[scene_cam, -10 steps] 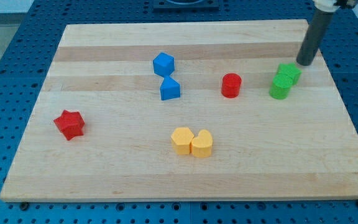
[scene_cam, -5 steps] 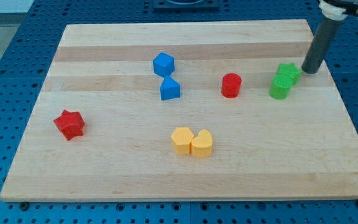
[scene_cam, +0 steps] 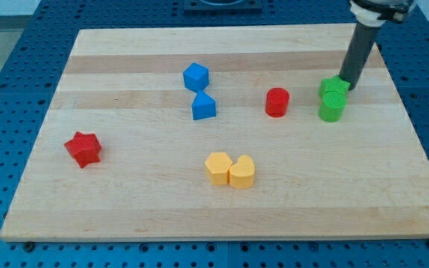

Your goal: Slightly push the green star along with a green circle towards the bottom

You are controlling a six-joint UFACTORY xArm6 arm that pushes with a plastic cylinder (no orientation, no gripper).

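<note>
The green star [scene_cam: 334, 86] sits at the right of the wooden board [scene_cam: 125, 201]. The green circle [scene_cam: 332, 107] touches it just below. My tip [scene_cam: 346, 87] is at the star's upper right edge, touching or nearly touching it. The dark rod rises from there to the view's top right.
A red cylinder [scene_cam: 277, 102] stands left of the green pair. A blue block [scene_cam: 196, 77] and a blue wedge-like block [scene_cam: 204, 106] sit left of centre. A red star [scene_cam: 83, 148] is at the far left. Two yellow blocks [scene_cam: 218, 167] [scene_cam: 242, 172] touch near the bottom centre.
My tip swung out to the right of the star, then back left against it. The green star and green circle have shifted a little to the left.
</note>
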